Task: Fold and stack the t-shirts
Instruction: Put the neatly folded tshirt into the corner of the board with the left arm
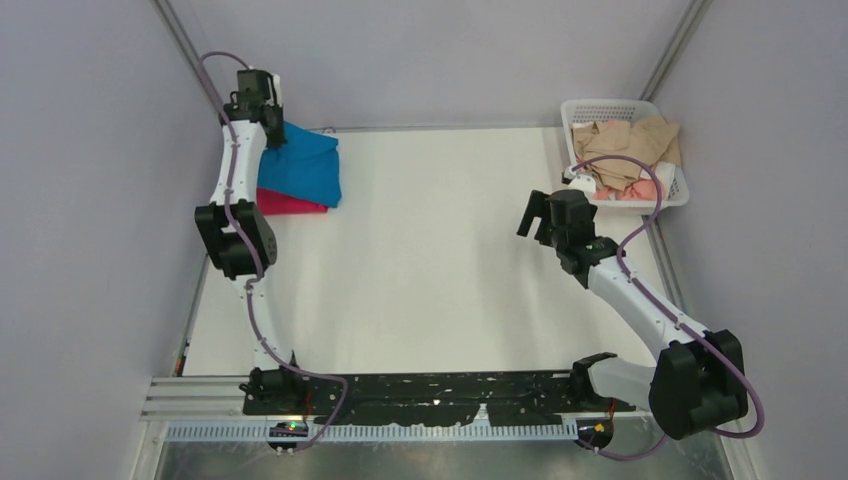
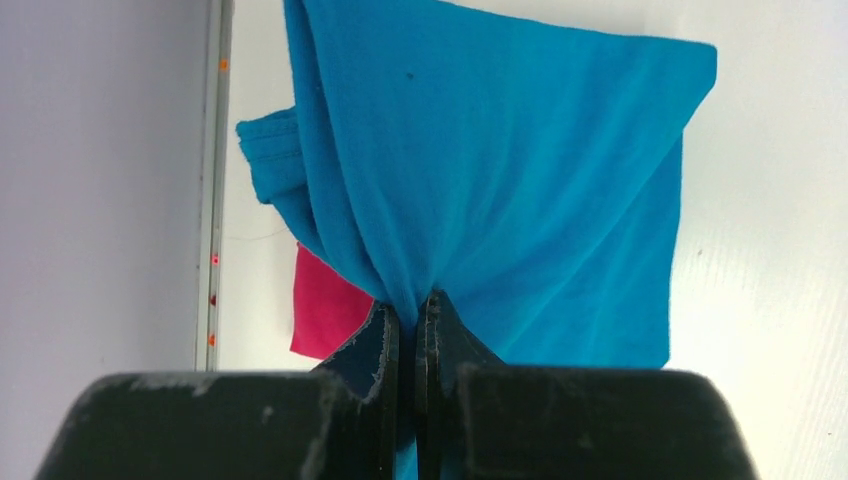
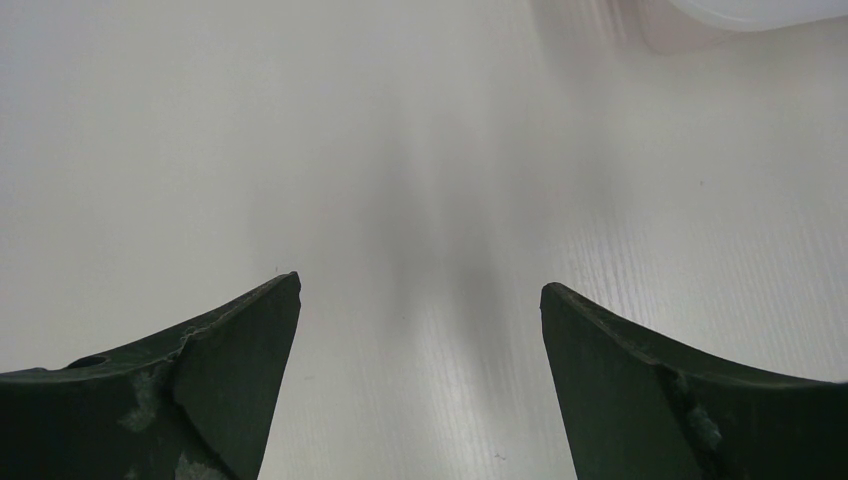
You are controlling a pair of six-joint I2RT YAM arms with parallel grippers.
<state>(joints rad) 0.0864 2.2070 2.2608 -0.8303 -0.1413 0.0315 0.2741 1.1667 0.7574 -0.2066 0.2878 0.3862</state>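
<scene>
The blue t-shirt [image 1: 303, 165], folded, hangs from my left gripper [image 1: 272, 130] at the far left of the table, draped over the magenta-red t-shirt [image 1: 288, 204], whose near edge shows below it. In the left wrist view the left gripper [image 2: 408, 300] is shut on a pinch of the blue t-shirt [image 2: 500, 160], and a corner of the magenta-red t-shirt [image 2: 325, 310] shows underneath. My right gripper [image 1: 535, 215] hovers open and empty over bare table at the right; in the right wrist view the right gripper [image 3: 420, 290] holds nothing.
A white laundry basket [image 1: 680, 190] with beige and pink clothes stands at the back right, just behind the right arm. Grey walls close in the table at left, back and right. A metal rail runs along the left table edge [image 2: 215, 180].
</scene>
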